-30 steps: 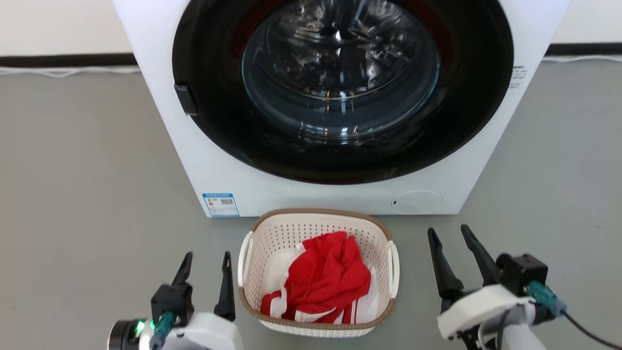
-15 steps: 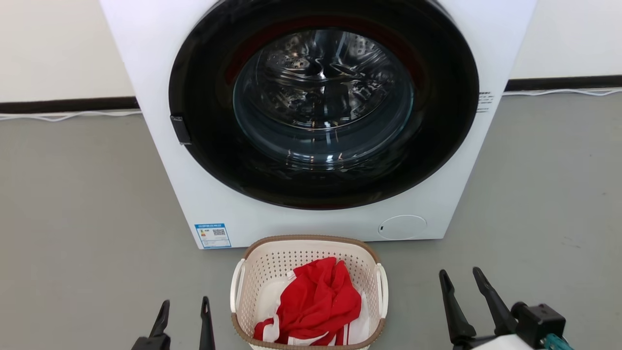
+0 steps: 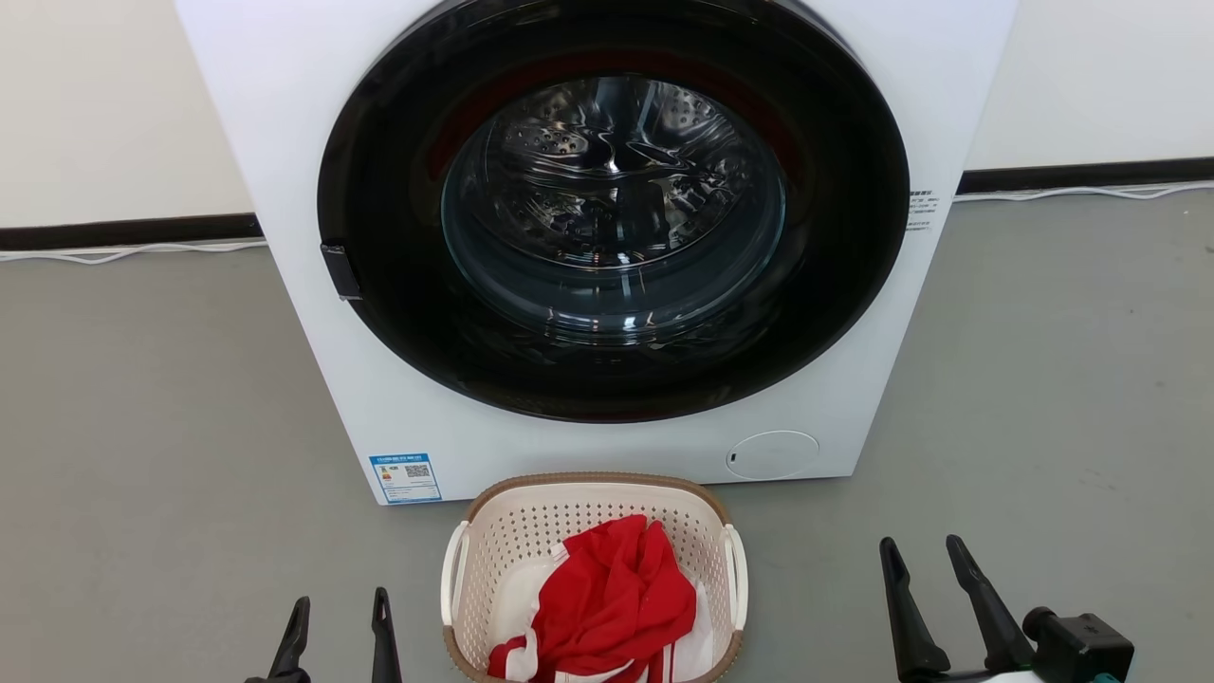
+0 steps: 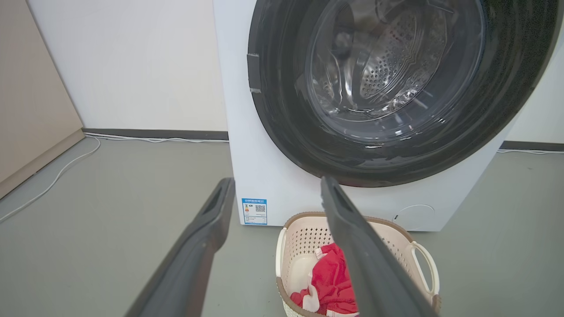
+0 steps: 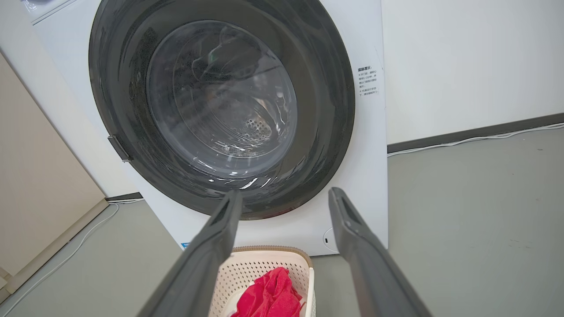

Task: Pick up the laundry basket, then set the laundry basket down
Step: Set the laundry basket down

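The laundry basket, cream-white and perforated with a brown rim and white side handles, stands on the grey floor just before the washing machine, at the bottom middle of the head view. A red and white cloth lies in it. My left gripper is open at the basket's left, apart from it. My right gripper is open further off at the basket's right. The left wrist view has the basket low behind the open left gripper. In the right wrist view the basket sits below the open right gripper.
The white washing machine with its big dark round door shut rises right behind the basket. A white cable runs along the wall's dark skirting. A beige panel stands at the far left. Grey floor spreads on both sides.
The head camera has tilted up, so the basket and both grippers sit lower in the picture. Both grippers stay open beside the basket, which rests on the floor throughout.
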`<state>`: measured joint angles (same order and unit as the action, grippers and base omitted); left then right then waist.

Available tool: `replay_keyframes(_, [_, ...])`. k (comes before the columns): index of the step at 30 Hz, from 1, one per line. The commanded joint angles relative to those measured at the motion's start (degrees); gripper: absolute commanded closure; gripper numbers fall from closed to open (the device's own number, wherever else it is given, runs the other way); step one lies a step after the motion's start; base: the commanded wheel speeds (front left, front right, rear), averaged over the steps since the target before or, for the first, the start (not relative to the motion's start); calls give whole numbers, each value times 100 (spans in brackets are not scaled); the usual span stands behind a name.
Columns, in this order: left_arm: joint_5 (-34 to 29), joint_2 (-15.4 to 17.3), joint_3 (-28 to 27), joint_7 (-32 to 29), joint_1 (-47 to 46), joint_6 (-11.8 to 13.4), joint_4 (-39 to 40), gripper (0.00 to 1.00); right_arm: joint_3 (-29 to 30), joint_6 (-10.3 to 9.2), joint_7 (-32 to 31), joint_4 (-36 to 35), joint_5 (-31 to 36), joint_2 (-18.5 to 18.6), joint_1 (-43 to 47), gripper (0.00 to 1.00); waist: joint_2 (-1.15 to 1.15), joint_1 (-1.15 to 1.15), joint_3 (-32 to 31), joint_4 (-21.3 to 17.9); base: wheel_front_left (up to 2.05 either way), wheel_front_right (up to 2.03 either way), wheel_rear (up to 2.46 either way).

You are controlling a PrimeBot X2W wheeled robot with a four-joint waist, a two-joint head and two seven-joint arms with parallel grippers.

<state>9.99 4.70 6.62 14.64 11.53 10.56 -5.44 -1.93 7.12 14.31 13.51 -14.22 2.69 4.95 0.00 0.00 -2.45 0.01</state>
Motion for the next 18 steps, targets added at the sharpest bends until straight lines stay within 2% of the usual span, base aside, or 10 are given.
replay_keyframes(1, [-47, -22, -196, 36, -113, -15, 183, 0, -113, 36, 69, -186, -43, 19, -53, 0, 0, 0, 3, 0, 0, 0, 0])
replay_keyframes(18, [-194, -50, -279, 36, -147, -99, 243, 0, -5, 36, 69, -226, -77, 19, -95, 0, 0, 0, 60, 11, 0, 0, 0])
